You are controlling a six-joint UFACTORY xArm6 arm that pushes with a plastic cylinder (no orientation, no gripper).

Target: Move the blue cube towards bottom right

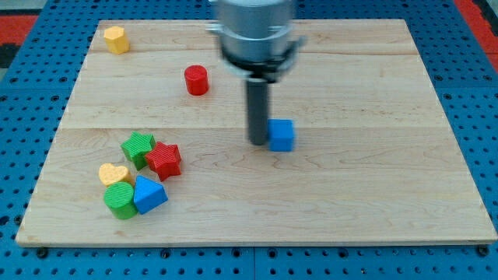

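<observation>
Blue cube (282, 134) is the landmark for everything on this wooden board (373, 194): it sits a little right of the board's middle, well short of the bottom right corner.

My tip (257, 142) stands just to the cube's left, touching it or very nearly so; the blur does not let me tell which. There is no gripper on this arm, only the plain dark rod, so nothing is held and there are no jaws to be wide or narrow.

Up and to the left of the cube stands a red cylinder (196, 80), well apart from it. Much farther up and left, near the board's far corner, lies a yellow block (116, 39). Down and to the left of the cube, well apart, is a tight cluster: a green star (138, 148), a red star (164, 160), a yellow heart (113, 173), a green cylinder (120, 200) and a blue wedge-like block (149, 194).

As I judge it, the task is barely begun or in its early part. The tip is on the proper side for a push to the right, but a long stretch of bare board lies between the cube and the bottom right. That path holds no other block. Since the tip is level with the cube rather than above it, the push also needs a downward part.
</observation>
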